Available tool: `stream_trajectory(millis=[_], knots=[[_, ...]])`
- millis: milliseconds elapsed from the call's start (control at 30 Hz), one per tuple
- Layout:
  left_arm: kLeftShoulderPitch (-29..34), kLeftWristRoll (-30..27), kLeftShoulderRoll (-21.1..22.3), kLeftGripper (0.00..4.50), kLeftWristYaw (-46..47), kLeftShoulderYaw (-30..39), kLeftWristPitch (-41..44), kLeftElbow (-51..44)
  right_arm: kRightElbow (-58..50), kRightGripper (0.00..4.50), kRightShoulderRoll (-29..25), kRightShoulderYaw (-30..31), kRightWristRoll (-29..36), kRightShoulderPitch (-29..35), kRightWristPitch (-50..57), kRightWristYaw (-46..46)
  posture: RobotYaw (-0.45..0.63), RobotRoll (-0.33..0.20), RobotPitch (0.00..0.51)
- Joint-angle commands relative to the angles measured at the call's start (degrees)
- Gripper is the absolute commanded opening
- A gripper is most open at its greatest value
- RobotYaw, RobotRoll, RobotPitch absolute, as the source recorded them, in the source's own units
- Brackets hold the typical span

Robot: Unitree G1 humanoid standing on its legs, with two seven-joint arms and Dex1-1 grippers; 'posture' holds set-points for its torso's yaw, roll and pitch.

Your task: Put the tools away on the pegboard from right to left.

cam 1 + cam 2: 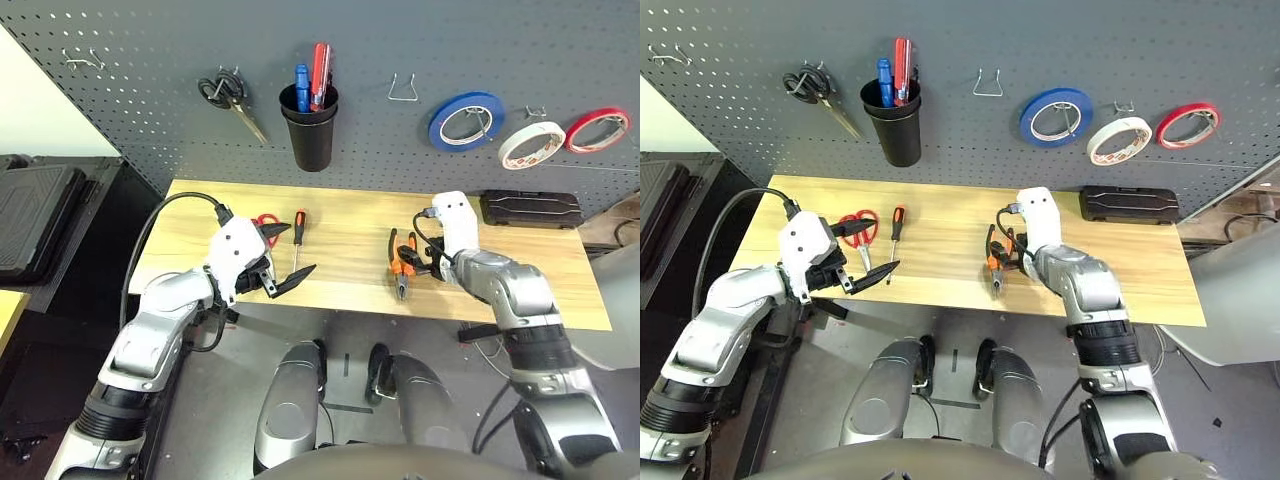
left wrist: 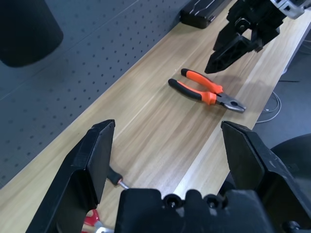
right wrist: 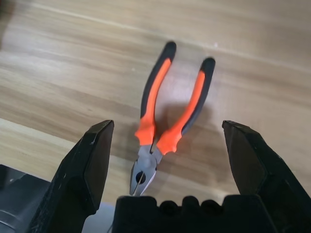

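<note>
Taking the cup [image 1: 310, 145] on the pegboard [image 1: 150, 70] as the landmark, the white tape [image 1: 509, 150] is up on the board well to its right, between the blue tape [image 1: 440, 125], which is nearer the cup, and the red tape [image 1: 574, 137], which is farther off. Between the cup and the blue tape, a bare wire hook [image 1: 403, 98] sticks out of the board. Just left of the cup hang the grey scissors [image 1: 243, 118], and farther left is another bare hook [image 1: 83, 63]. The cup itself holds a blue pen [image 1: 302, 90] and a red-handled tool [image 1: 320, 70], both standing upright. On the table [image 1: 350, 210], below the cup and slightly to its left, lie the screwdriver [image 1: 299, 228] and, left of that, the red scissors [image 1: 865, 258]. The left gripper [image 2: 169, 122] is in this same area below the cup, held high above the table, its fingers spread wide with nothing between them. The pliers [image 3: 149, 104] lie on the table below and to the right of the cup, their handles parted and pointing toward the board, their nose toward the robot. The right gripper [image 3: 168, 122] is over them, also wide open and empty, one finger out to each side of the pliers and neither touching them. A black case [image 1: 530, 208] sits at the back of the table, well right of the cup.
</note>
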Motion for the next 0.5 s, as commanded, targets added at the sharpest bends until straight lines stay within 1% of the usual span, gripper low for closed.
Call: stream_trajectory(millis=[33, 267, 500], knots=[[1.1, 1.8, 1.1, 4.5, -1.0, -1.7, -0.5, 0.3, 3.6, 4.44, 2.1, -1.1, -0.2, -1.7, 2.8, -2.8, 0.3, 0.0, 0.237], [-0.6, 6.1, 2.0, 4.5, -2.3, -5.0, -3.9, 5.4, 11.0, 4.44, 5.3, -3.3, -1.3, -6.9, 3.8, -8.4, 0.3, 0.0, 0.244], [-3.5, 8.4, 1.4, 4.5, -3.2, -6.9, -6.2, 10.0, 17.6, 4.44, 7.0, -5.5, -1.7, -10.6, 3.6, -12.0, 0.3, 0.0, 0.255]])
